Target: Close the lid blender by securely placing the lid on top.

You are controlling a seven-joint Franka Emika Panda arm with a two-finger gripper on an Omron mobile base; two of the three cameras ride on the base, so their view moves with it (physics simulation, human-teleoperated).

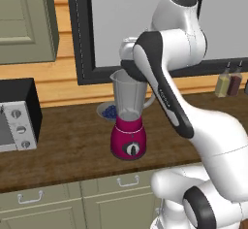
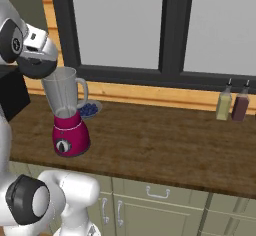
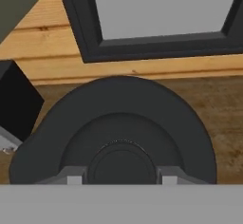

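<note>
My gripper (image 3: pixel 121 178) pinches the lid (image 3: pixel 118 123) by its raised centre | lid: light, stiff, maybe slippery | hovering over blender (image 1: pixel 128 116) mouth | hold knob, seat flat.

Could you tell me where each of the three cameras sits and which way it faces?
Left base view: behind the arm's left, looking forward and down at the clear-jarred, magenta-based blender on the wooden counter; white arm rises lower right.
Right base view: behind the arm's right, same counter; arm at left.
Hand view: on the hand, looking along the gripper at the round black lid.
Both base views share blender, blue-filled bowl, window.
</note>
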